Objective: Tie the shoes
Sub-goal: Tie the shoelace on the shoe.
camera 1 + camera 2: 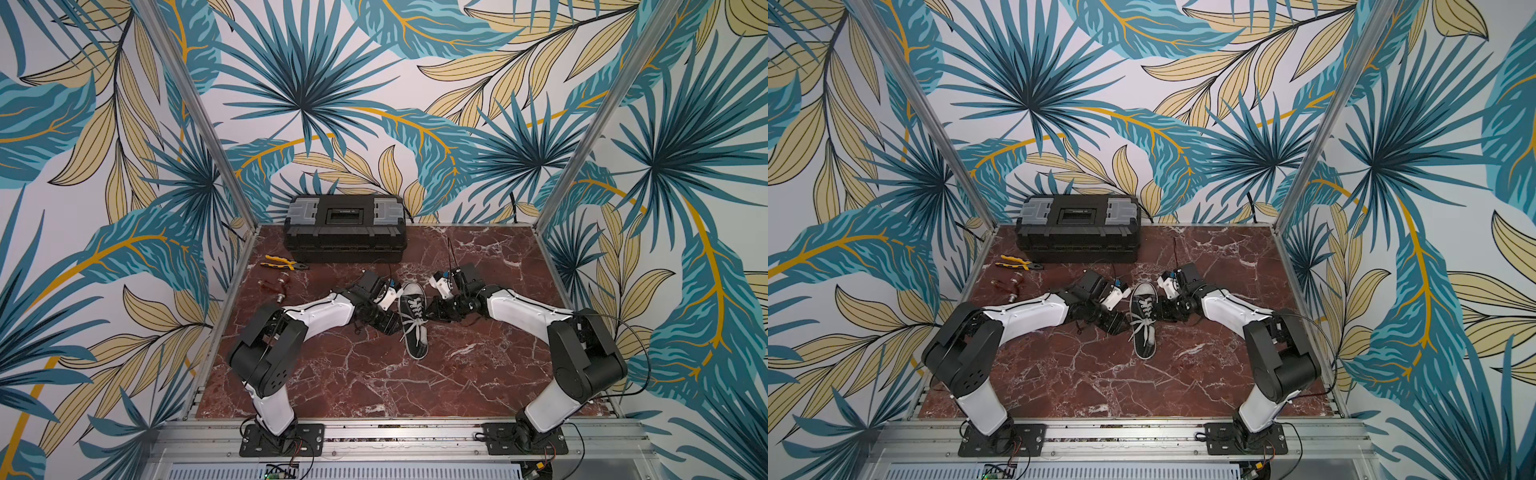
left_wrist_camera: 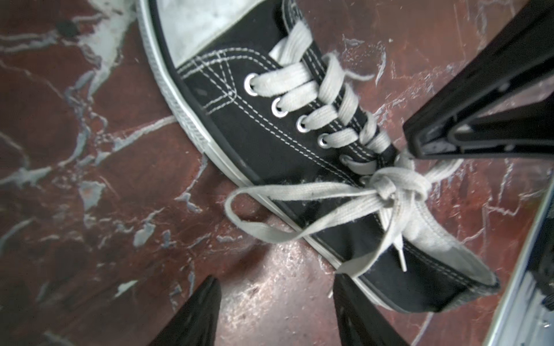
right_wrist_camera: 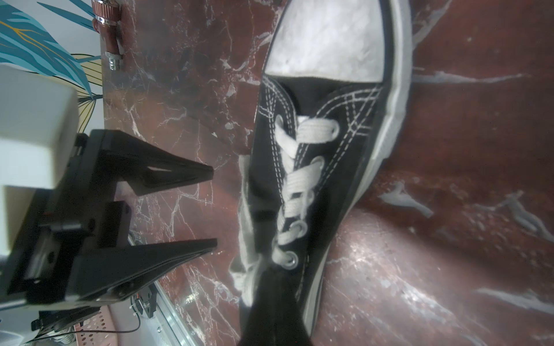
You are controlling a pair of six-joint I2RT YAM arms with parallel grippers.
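The sneaker's (image 2: pixel 269 143) bow (image 2: pixel 395 185) looks knotted: left gripper (image 3: pixel 212 206) gapes empty, right gripper (image 2: pixel 419 140) is clenched, perhaps on lace (image 2: pixel 440 173), so snugging needs outward pulls.

Closed black toolbox (image 1: pixel 345 232) against the far edge of the red marble worktop (image 1: pixel 374 386); toward the left edge, yellow-handled pliers (image 1: pixel 284 264) and reddish-brown metal-tipped fittings (image 1: pixel 273 286).

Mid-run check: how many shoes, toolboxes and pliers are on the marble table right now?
Black canvas sneaker with white laces: 1
Black plastic toolbox with grey latches: 1
Yellow-handled pliers: 1
Total: 3
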